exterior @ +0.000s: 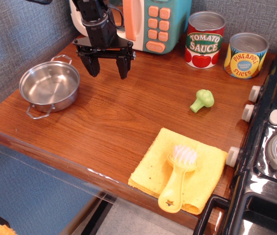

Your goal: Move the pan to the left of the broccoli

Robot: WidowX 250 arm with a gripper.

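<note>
The pan (pixel 49 87), a shallow shiny steel pot with two wire loop handles, sits upright on the wooden counter at the far left. The broccoli (pixel 202 100), a small green toy floret, lies on the counter to the right of centre, far from the pan. My gripper (pixel 108 72) hangs open and empty above the counter, just right of and behind the pan, not touching it.
A toy microwave (pixel 148 22) stands at the back behind the gripper. A tomato sauce can (pixel 205 40) and a pineapple can (pixel 246 55) stand at the back right. A yellow cloth (pixel 177 169) with a yellow brush (pixel 177 178) lies at the front. A toy stove (pixel 270 147) borders the right.
</note>
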